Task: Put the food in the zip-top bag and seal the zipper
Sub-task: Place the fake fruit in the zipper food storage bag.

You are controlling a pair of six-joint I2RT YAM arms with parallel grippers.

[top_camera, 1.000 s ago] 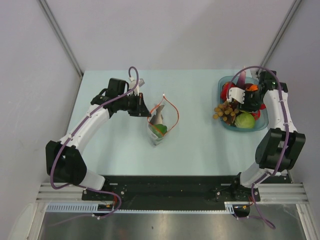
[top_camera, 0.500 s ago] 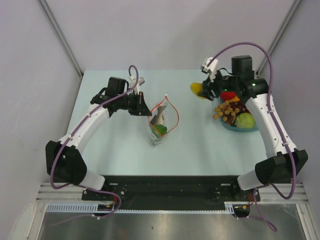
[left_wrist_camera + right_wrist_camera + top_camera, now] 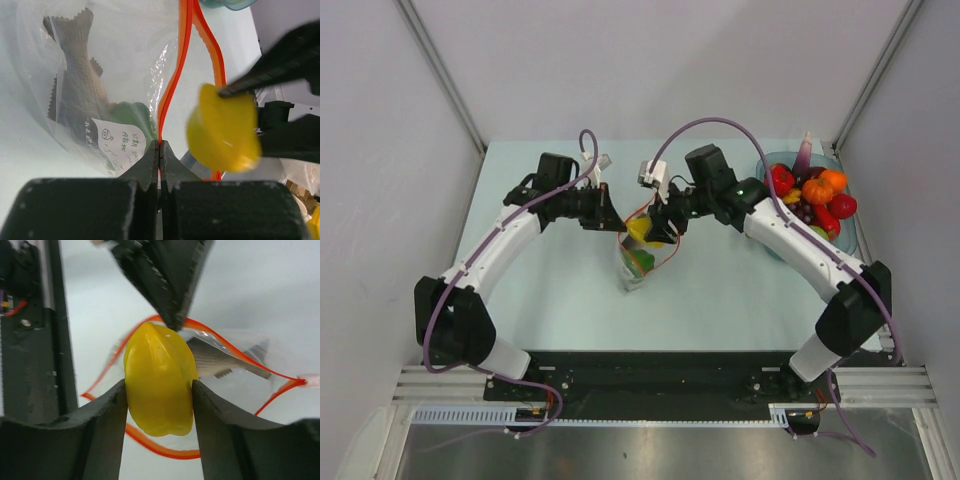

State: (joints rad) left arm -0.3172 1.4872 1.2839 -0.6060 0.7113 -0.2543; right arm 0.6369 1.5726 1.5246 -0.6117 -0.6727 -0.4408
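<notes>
The left hand (image 3: 159, 148) is clenched on the zipper (image 3: 186, 55) at the left lip of the zip-top bag (image 3: 638, 265), seemingly so that its mouth is held agape. Just above that mouth, a yellow food piece (image 3: 159, 377) is grasped by the right hand (image 3: 159, 390), ready for dropping in. Well right of the bag, more food (image 3: 817, 190) is piled in a blue tray (image 3: 852, 232). The pale green worktop (image 3: 550, 300) is enclosed by plain grey walls.

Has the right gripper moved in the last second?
Yes. The right gripper swung left, from the blue tray to the zip-top bag, holding yellow food.
</notes>
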